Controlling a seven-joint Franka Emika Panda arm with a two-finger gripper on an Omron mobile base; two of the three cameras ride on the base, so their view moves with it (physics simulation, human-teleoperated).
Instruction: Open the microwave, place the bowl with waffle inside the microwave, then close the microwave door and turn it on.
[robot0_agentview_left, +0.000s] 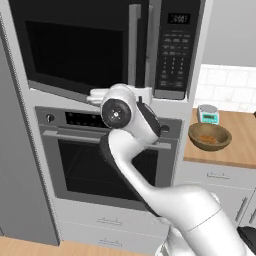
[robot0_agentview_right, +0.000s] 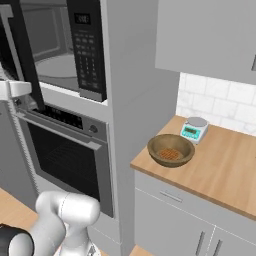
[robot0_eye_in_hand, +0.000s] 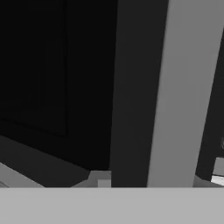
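The microwave (robot0_agentview_left: 172, 55) sits built in above the oven. The microwave door (robot0_agentview_left: 75, 45) stands partly swung out, and in the right base view it shows nearly edge-on (robot0_agentview_right: 22, 60), with the grey cavity and turntable (robot0_agentview_right: 55, 65) showing behind it. My gripper (robot0_eye_in_hand: 159, 177) is at the lower end of the slim vertical handle (robot0_eye_in_hand: 175, 87), a fingertip on each side, shut on it. The white hand (robot0_agentview_left: 120, 94) is level with the door's bottom edge. The bowl with waffle (robot0_agentview_left: 210, 136) rests on the wooden counter to the right, also seen as the brown bowl (robot0_agentview_right: 171, 150).
A teal and white kitchen scale (robot0_agentview_right: 195, 128) stands just behind the bowl on the counter (robot0_agentview_right: 225, 170). Below the microwave is the steel oven (robot0_agentview_left: 110, 160) with a horizontal bar handle. Drawers sit under the oven, and a tall grey panel rises at the left.
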